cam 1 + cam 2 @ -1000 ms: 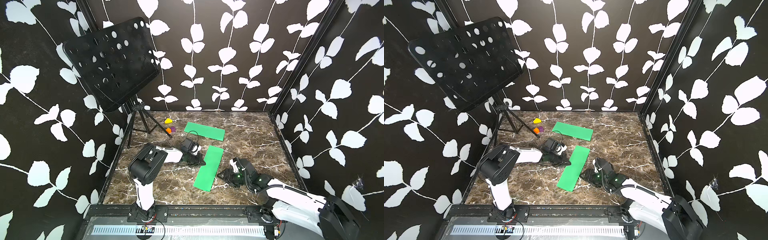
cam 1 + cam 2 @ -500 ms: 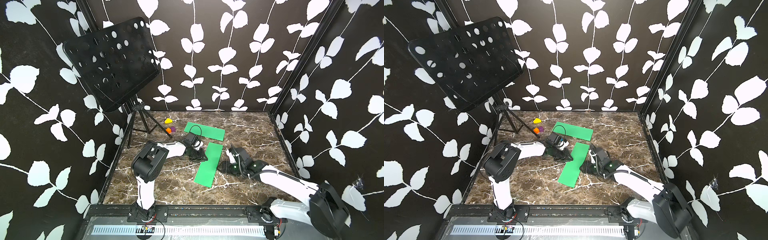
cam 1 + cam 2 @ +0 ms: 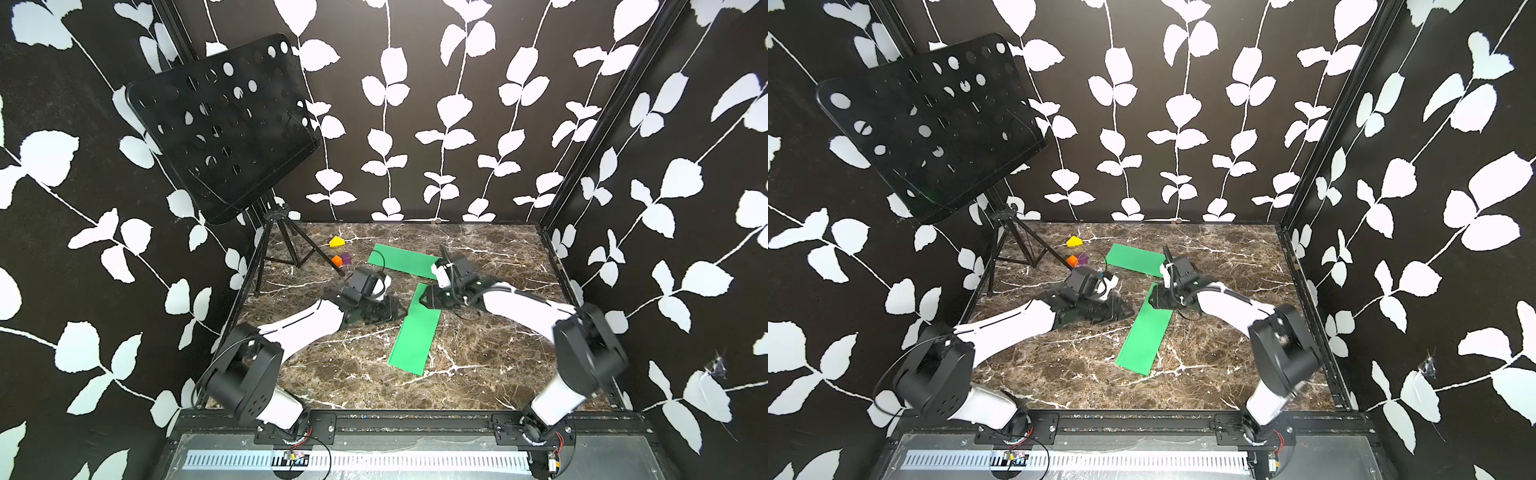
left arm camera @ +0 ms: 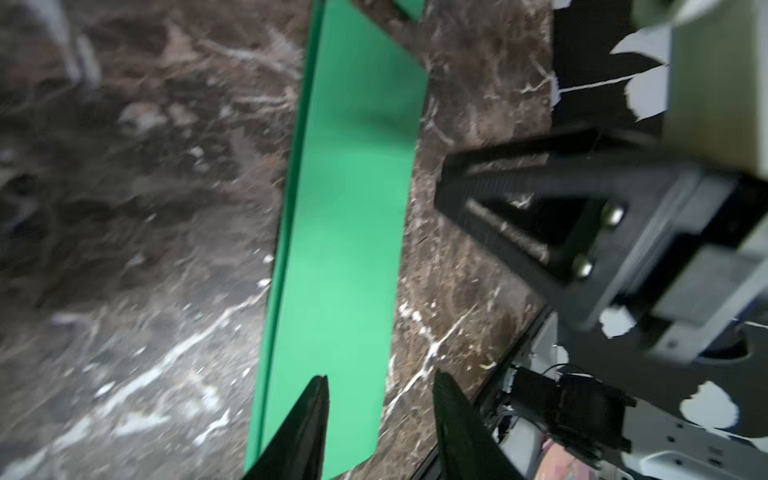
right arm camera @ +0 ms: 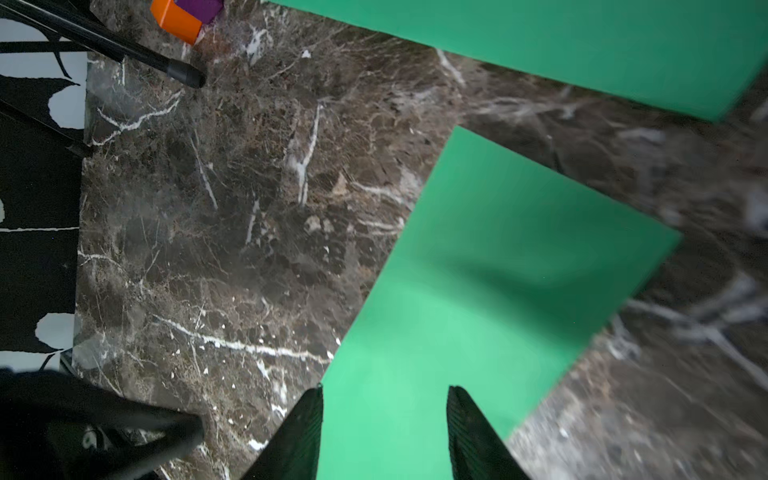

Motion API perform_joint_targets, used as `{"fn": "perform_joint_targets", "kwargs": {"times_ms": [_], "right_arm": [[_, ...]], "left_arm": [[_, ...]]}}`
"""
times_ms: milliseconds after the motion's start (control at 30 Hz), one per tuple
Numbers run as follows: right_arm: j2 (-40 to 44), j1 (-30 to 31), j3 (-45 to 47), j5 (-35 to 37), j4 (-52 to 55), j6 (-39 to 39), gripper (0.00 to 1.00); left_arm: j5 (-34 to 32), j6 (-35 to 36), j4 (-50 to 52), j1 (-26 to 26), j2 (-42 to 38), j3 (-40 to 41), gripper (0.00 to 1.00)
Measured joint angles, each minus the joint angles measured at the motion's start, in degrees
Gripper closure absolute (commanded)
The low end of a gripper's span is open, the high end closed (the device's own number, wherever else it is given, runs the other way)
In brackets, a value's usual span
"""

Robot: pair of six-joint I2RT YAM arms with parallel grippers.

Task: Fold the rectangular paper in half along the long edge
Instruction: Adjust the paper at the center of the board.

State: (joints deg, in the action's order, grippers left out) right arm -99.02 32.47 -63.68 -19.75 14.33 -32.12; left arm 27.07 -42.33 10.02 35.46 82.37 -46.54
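A narrow green paper strip (image 3: 413,336) lies flat in the middle of the marble table, also visible in a top view (image 3: 1144,336). In the left wrist view the paper (image 4: 345,208) shows two layers along one long edge. My left gripper (image 3: 390,309) sits low beside the strip's far end on its left, open (image 4: 380,380), with nothing between the fingers. My right gripper (image 3: 427,298) hovers over that far end, open (image 5: 385,390), with the paper (image 5: 498,270) beneath it.
A second green sheet (image 3: 401,259) lies flat at the back. Yellow (image 3: 336,242), orange (image 3: 337,261) and purple (image 3: 345,258) blocks sit back left by the tripod legs of a black music stand (image 3: 224,124). Patterned walls enclose the table.
My left gripper went from shut to open beside the strip. The right arm swung from the strip's near right side up to its far end and narrowed a little.
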Motion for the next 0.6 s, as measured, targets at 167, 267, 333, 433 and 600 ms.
{"fn": "perform_joint_targets", "kwargs": {"times_ms": [167, 267, 333, 433, 600], "right_arm": [[-9.7, 0.04, -4.28, -3.02, -0.74, 0.46, 0.53], [-11.63, -0.35, -4.7, -2.97, -0.63, 0.83, 0.53], [-11.5, -0.76, -4.74, -2.21, -0.55, 0.9, 0.53], [-10.69, -2.14, -3.08, -1.16, -1.62, 0.61, 0.53], [-3.98, -5.97, 5.4, 3.34, -3.43, -1.68, 0.54]], "left_arm": [[-5.22, -2.23, 3.41, 0.0, -7.54, 7.52, 0.31], [-7.48, -3.06, 4.9, 0.0, -10.4, 8.46, 0.2], [-8.41, -3.13, 5.01, 0.0, -11.3, 8.44, 0.16], [-9.07, -3.1, 5.05, 0.0, -11.23, 8.39, 0.13], [-9.14, -2.73, 5.14, 0.13, -9.05, 7.32, 0.12]]}}
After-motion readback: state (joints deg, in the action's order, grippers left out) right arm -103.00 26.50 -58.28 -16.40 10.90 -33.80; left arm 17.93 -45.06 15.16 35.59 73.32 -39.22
